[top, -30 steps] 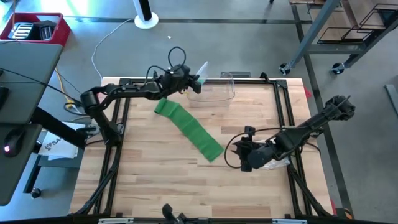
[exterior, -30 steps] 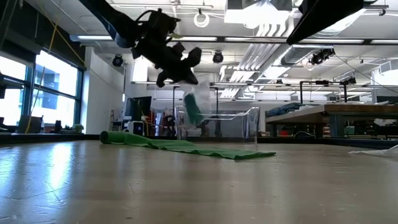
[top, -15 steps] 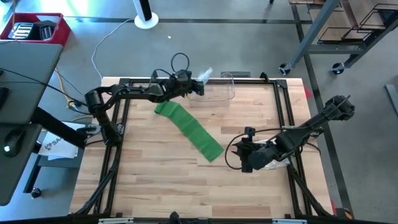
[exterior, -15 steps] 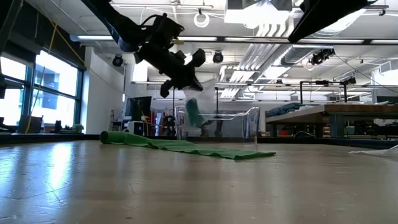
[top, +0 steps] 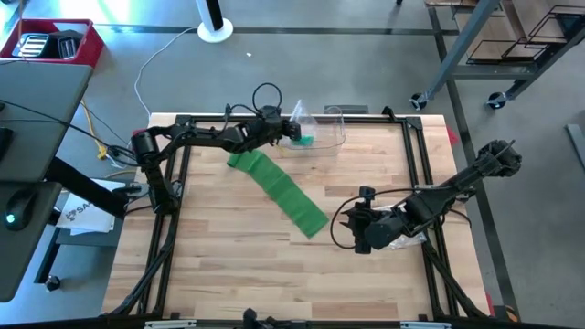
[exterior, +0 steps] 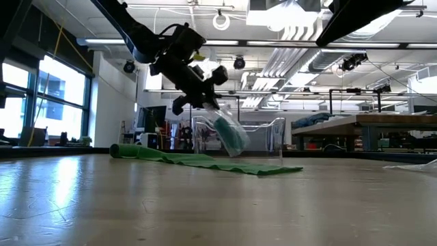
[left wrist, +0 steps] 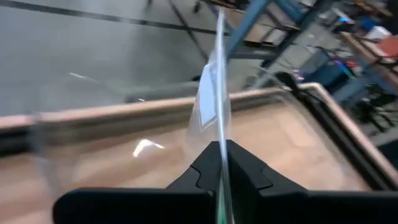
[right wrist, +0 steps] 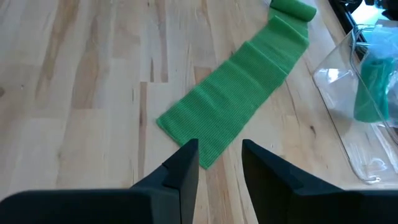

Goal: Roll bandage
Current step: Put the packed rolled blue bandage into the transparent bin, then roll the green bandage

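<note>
A long green bandage [top: 279, 189] lies flat and slantwise on the wooden table, its far-left end rolled up [right wrist: 292, 7]. My left gripper [top: 287, 132] is at the far side, shut on a clear plastic bag [exterior: 229, 133] that holds a green roll [top: 304, 140]. The bag hangs at a clear open box [top: 324, 128]. My right gripper [right wrist: 217, 163] hovers open just short of the bandage's near end [right wrist: 186, 124], touching nothing. My left gripper pinches the bag's thin upper edge [left wrist: 220, 146] between its two shut fingers, slanting down from the table's left. The bag hangs tilted below the fingers with the green roll in its lower end [exterior: 233, 139]. Whether that end rests on the box I cannot tell.
A crumpled white wrapper [top: 404, 241] lies under my right arm near the table's right edge. A black frame rail [top: 416, 146] runs around the tabletop. Bare wood [top: 228, 265] stretches along the near left.
My left gripper has sunk toward the clear box and rolled its wrist. The bag still hangs down below the fingers, and the green roll inside has dropped lower at the box.
</note>
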